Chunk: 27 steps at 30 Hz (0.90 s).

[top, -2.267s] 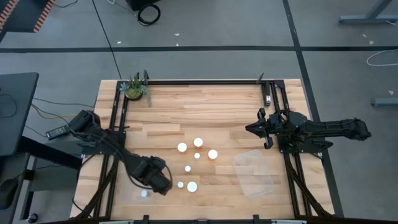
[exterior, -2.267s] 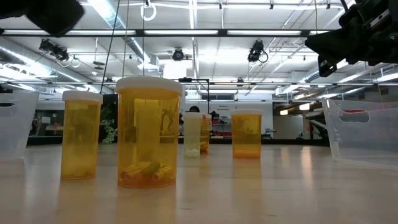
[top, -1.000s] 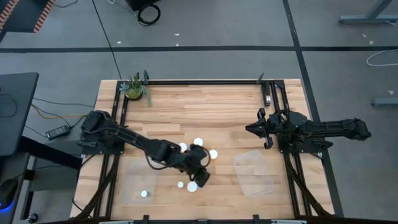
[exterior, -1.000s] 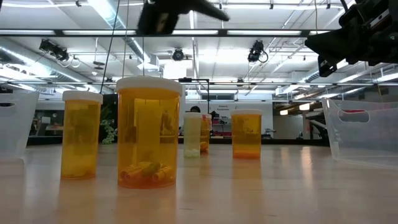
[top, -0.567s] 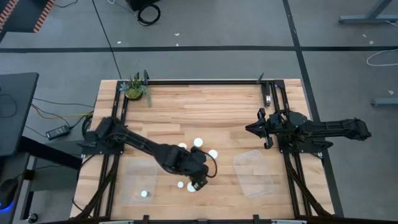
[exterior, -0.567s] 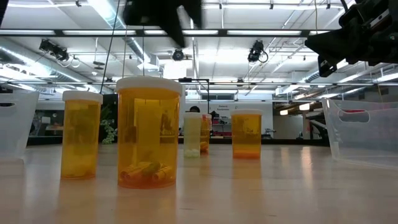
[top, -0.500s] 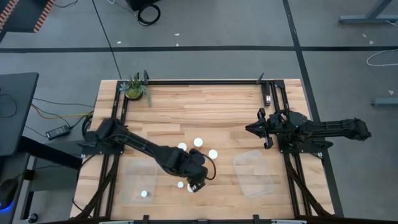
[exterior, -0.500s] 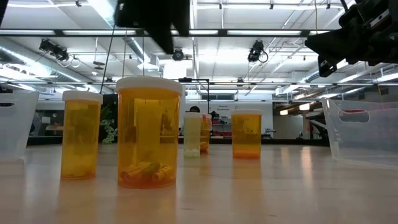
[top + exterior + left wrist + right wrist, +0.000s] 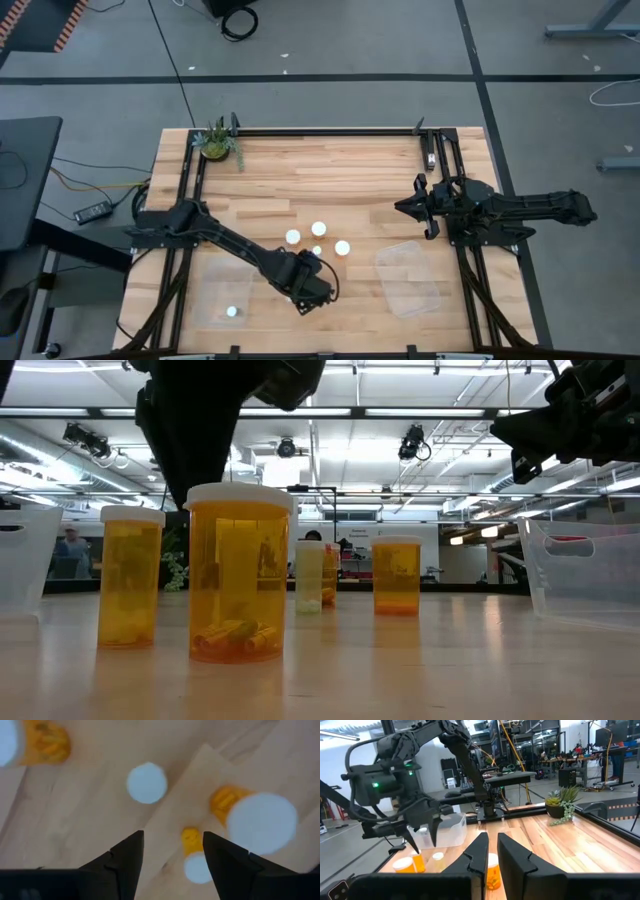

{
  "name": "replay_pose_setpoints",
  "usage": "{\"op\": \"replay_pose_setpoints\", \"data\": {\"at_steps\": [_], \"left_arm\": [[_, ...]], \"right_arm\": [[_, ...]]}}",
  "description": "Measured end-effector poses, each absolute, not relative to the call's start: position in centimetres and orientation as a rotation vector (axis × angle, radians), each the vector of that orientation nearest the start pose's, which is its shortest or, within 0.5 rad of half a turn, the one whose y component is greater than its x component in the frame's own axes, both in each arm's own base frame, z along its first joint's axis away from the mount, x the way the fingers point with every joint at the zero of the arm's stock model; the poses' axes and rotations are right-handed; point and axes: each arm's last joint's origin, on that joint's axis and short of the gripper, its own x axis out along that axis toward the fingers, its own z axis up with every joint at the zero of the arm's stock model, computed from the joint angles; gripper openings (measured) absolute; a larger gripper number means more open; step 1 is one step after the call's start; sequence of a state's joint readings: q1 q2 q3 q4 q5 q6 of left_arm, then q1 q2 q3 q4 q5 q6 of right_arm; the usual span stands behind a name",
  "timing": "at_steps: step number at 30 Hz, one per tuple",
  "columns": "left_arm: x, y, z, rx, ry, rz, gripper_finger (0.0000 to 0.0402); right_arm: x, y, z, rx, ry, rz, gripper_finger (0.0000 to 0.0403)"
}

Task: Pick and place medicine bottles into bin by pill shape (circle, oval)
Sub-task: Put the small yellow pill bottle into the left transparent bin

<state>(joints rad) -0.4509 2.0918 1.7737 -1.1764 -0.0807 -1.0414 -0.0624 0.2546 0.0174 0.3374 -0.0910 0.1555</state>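
A: Where are the bottles?
B: Four caps (image 9: 318,230) show mid-table from above; one lies in the left bin (image 9: 231,311) at 7 o'clock. The low view shows five bottles (image 9: 238,572).
A: Grippers?
B: Left gripper (image 9: 172,852) spread above them; right gripper (image 9: 491,851) nearly closed, empty

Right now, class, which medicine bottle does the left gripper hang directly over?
The small narrow bottle in the left wrist view: it lies between the open fingers of the left gripper, while the wider bottle beside it and the other caps sit clear of them.
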Motion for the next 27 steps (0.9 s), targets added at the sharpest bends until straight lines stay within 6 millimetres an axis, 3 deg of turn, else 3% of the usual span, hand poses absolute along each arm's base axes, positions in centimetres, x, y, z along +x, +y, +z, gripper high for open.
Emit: {"op": "replay_pose_setpoints", "data": {"at_steps": [7,15,27], "left_arm": [[37.5,-16.8,21.7,-0.528,1.388,0.534,0.0231],[38.2,-16.8,19.7,-0.534,1.419,0.558,0.0231],[39.1,-16.2,18.2,-0.555,1.408,0.595,0.0231]], "right_arm": [[11.3,-0.4,18.0,0.146,-0.097,0.036,0.0047],[11.3,-0.4,18.0,0.148,-0.098,0.036,0.0047],[11.3,-0.4,17.9,0.148,-0.085,0.035,0.0047]]}}
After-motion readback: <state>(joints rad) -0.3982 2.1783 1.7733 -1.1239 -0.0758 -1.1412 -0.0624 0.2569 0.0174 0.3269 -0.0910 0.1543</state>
